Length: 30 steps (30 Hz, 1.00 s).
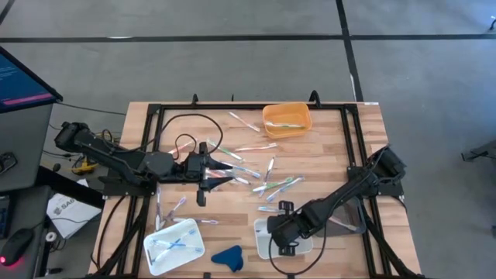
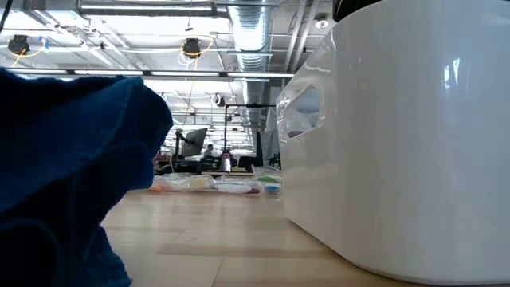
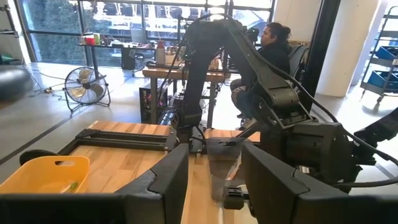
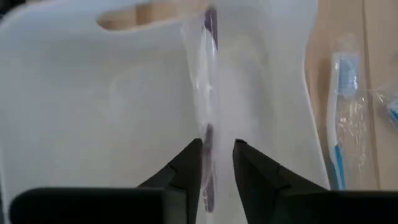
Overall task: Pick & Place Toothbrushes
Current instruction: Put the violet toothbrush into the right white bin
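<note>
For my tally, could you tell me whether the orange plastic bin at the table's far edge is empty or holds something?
Not empty: the orange plastic bin holds a green-accented toothbrush on its floor in the high view; whether there are more, I cannot tell.

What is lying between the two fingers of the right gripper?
A wrapped purple toothbrush lies between the right gripper fingers, over the white tray; the right wrist view shows it.

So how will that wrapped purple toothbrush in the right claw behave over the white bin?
The wrapped purple toothbrush looks slim and stiff, so probably light. Its clear film seems slick and may slip between the right claw fingers. Released, it would likely lie flat in the white bin.
</note>
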Each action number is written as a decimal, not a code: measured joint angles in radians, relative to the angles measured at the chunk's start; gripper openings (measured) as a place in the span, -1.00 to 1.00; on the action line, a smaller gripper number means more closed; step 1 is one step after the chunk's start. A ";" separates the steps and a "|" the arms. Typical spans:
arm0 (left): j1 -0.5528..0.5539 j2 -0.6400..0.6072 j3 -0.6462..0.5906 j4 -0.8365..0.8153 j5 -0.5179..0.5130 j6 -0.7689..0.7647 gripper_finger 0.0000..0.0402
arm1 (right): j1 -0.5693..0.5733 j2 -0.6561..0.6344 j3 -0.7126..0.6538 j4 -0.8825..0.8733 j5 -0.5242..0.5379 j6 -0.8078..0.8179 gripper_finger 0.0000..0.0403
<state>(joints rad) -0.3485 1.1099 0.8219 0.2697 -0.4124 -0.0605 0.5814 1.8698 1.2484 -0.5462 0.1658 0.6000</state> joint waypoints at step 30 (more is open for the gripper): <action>0.000 0.000 0.000 0.000 -0.001 0.000 -0.28 | -0.048 0.077 0.089 0.117 -0.129 -0.097 -1.00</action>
<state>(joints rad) -0.3485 1.1099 0.8219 0.2694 -0.4133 -0.0605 0.5330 1.9470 1.3372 -0.4287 0.0372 0.5034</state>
